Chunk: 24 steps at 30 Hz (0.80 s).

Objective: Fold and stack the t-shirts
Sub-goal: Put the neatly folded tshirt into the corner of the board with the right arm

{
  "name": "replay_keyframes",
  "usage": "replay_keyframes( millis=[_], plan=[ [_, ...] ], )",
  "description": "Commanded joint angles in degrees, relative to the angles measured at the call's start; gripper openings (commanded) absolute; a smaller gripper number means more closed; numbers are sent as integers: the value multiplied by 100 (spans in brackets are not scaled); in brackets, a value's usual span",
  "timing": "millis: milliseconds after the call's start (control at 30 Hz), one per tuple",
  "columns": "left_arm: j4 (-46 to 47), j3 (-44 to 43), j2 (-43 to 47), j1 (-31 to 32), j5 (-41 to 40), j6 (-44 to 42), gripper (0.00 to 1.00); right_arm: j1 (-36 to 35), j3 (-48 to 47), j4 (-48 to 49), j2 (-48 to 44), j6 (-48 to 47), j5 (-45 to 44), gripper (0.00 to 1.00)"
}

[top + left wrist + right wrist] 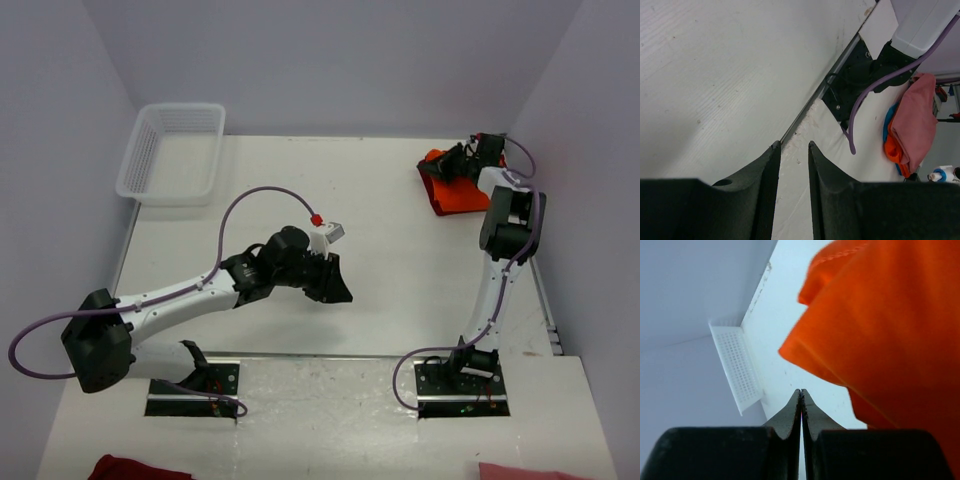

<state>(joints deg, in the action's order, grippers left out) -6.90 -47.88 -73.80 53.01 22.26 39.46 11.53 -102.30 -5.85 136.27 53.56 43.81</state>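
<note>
White table (400, 260) carries the orange t-shirt (880, 340); right gripper (801, 396) sits clenched, empty, perhaps touching it; left gripper (792, 147) parted, empty.

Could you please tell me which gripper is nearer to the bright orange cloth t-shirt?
The right. The right gripper sits at the far edge of the bright orange cloth t-shirt, jaws shut beside the cloth. The left gripper hangs well apart, off to the shirt's left.

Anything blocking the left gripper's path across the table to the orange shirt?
Nothing visible lies on the table between the left gripper and the orange t-shirt. The right gripper, shut on nothing, is over the shirt's far part.
</note>
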Motion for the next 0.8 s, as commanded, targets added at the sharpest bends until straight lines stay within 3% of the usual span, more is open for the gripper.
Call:
replay_keyframes(
  millis=[0,200,500,767],
  plan=[
    [197,-2,-38,34,68,18,30,25,-334,251,-338,-56,452,0],
    [250,-37,-73,34,129,35,30,60,-2065,-971,936,215,1392,0],
    [241,-117,-170,34,120,53,31,7,-1249,1022,997,1700,1823,2],
    [250,-292,-459,34,147,70,31,-230,-1854,2174,1815,2992,2254,0]
  ],
)
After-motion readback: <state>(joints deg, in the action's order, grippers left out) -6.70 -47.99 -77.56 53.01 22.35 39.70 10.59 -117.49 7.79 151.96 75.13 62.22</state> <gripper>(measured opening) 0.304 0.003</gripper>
